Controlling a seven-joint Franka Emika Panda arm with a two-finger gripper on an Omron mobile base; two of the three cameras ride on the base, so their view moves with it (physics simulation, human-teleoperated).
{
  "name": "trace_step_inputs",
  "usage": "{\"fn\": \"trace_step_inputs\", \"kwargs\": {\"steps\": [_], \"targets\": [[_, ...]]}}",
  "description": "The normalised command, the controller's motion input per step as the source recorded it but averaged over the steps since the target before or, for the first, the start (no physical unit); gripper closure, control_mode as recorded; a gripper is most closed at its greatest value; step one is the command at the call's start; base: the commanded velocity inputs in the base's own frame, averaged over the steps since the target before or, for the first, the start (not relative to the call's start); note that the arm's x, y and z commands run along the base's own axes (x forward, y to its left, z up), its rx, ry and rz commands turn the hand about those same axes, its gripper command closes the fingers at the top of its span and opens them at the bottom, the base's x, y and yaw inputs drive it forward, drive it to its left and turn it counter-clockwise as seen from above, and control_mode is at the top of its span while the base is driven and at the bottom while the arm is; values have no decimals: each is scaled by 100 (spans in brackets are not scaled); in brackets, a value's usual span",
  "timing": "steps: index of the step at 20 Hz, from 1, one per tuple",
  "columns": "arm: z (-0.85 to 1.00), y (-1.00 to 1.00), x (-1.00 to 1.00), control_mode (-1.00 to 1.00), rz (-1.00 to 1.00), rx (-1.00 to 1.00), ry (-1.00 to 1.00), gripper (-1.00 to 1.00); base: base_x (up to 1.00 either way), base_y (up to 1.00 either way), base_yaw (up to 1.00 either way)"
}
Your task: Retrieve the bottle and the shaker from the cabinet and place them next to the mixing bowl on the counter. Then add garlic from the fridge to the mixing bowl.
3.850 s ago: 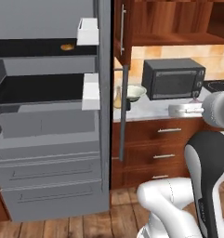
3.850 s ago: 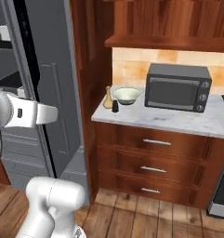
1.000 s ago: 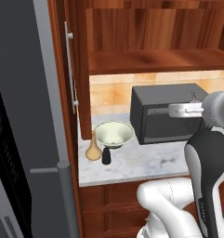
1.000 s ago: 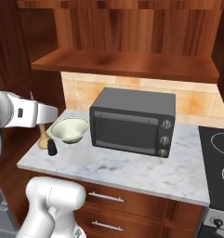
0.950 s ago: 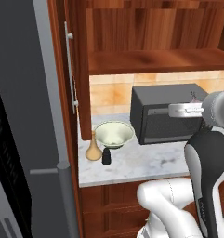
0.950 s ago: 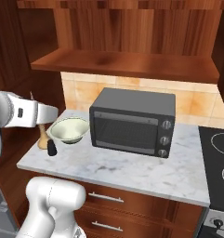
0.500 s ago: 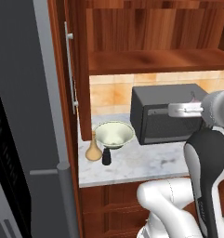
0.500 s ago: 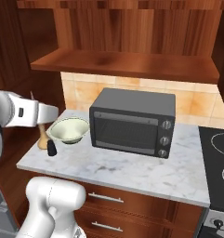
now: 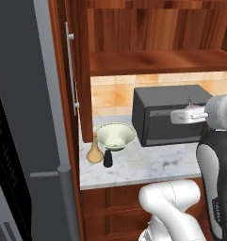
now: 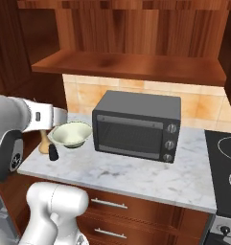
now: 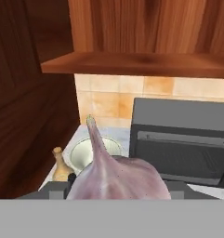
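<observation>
A pale pinkish garlic [image 11: 115,179] bulb with an upright tip sits between the fingers of my gripper [image 11: 115,191], which is shut on it. In the left base view the gripper [image 9: 189,113] hovers in front of the microwave, above the counter [image 9: 143,169] and to the right of the mixing bowl [image 9: 116,136]. The tan bottle [image 9: 94,153] and the black shaker [image 9: 108,158] stand on the counter just left of the bowl. The same bowl [image 10: 71,134], bottle [image 10: 43,143] and shaker [image 10: 53,152] appear in the right base view. The cabinet [image 9: 157,61] above stands open, and the grey fridge [image 9: 20,117] is at the left.
A black microwave [image 10: 136,127] occupies the counter right of the bowl. A dark cooktop [image 10: 222,167] lies at the far right. The cabinet door [image 9: 79,70] with its silver handle hangs open beside the bowl. Bare marble stretches in front of the microwave.
Since the oldest frames the base has driven away from the open fridge to the counter, so the whole picture shifted. Over the last second the arm has shifted and lowered the garlic a little.
</observation>
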Motion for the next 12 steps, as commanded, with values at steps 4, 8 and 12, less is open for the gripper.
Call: {"fn": "trace_step_inputs", "kwargs": {"steps": [4, 8, 12], "targets": [[-36, 2, 0, -100, 28, 0, 0, 100, 0, 0, 0], [-48, 17, 13, -100, 28, -6, 0, 100, 0, 0, 0], [-48, 27, 24, -100, 26, -11, -3, 100, 0, 0, 0]]}}
